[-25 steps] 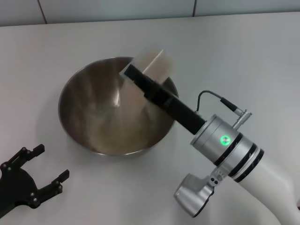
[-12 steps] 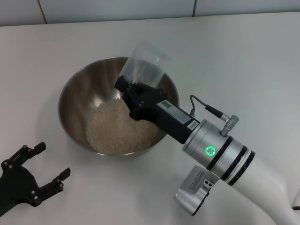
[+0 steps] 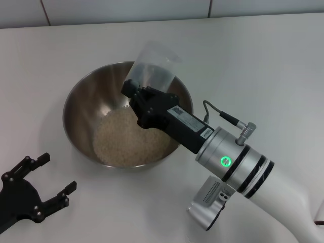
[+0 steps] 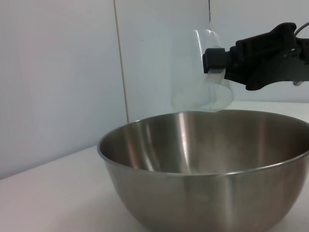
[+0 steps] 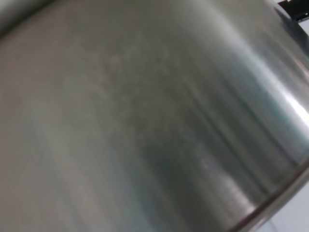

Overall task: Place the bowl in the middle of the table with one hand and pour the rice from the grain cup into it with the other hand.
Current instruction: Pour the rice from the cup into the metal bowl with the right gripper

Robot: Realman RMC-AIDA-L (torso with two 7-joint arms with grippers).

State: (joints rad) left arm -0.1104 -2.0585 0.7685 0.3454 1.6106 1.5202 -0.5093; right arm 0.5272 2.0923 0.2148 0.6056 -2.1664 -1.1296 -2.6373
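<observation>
**A:** Where was everything? The bowl sat mid-table, rice heaped inside. The right gripper was clamped on the cup, held above the bowl's far rim and looking empty.

**B:** Yeah, I'd have lifted it clear without clipping that rim. Shiny brushed steel, clear frosted plastic, loose beige grains. The left gripper sat near the bowl, spread wide, holding nothing.
</observation>
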